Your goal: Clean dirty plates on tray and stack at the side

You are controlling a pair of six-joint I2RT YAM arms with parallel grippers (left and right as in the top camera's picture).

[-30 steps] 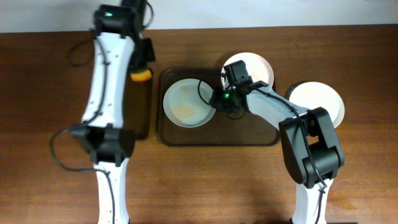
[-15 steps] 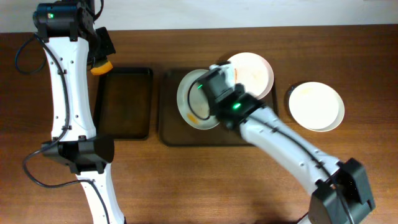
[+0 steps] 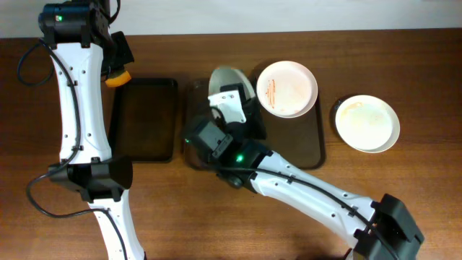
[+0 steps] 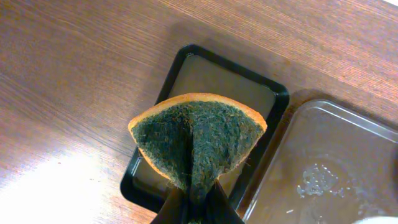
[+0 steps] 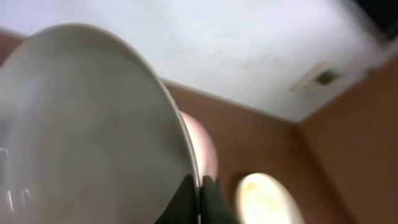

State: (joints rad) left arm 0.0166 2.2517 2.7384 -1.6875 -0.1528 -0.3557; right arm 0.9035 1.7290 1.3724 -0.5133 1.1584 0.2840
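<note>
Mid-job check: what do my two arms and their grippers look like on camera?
The two arms match. The left arm and right arm are built from white tubular links joined by black joint housings, and each carries a small green indicator light. Loose black cables loop beside the left arm's joints. The left gripper and right gripper both have thin dark fingers.

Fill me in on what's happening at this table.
The right tool grips one plate by its rim, tilted on edge above the brown tray. The left tool holds a sponge near the black tray. A sauce-streaked plate sits on the brown tray; a third plate lies on the table beside it.
</note>
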